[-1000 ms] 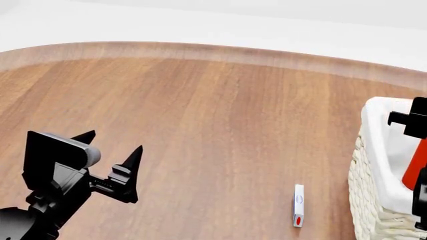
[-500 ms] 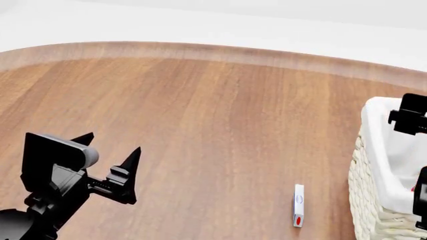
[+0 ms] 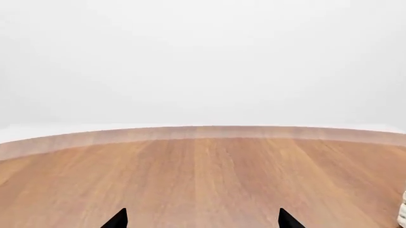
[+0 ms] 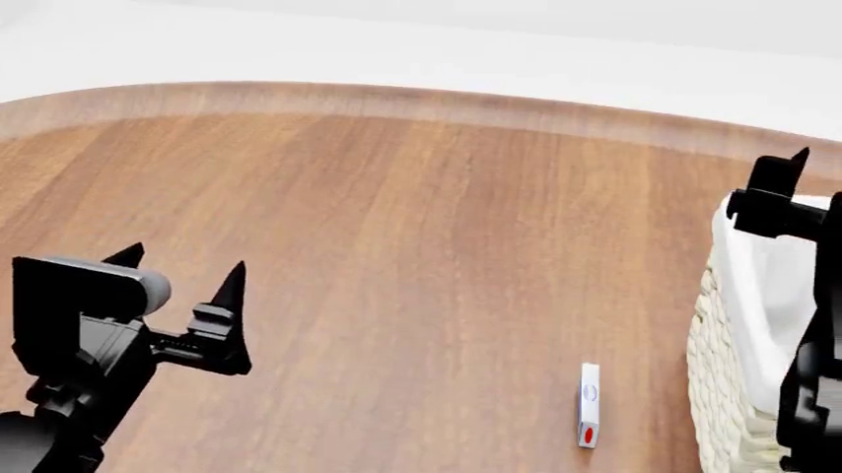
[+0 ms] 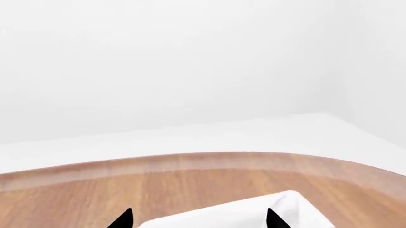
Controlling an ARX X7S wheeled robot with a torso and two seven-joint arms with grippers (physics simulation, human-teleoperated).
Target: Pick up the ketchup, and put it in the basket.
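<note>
Over basket [image 4: 736,325] rim: R end effector [image 5: 197,219] spread, empty; L end effector [image 4: 177,271] spread.

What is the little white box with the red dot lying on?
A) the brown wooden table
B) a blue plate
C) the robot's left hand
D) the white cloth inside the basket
A: in the head view the little white box lies flat on the bare wooden table, just beside the basket but outside it, and well away from the left gripper.
</note>
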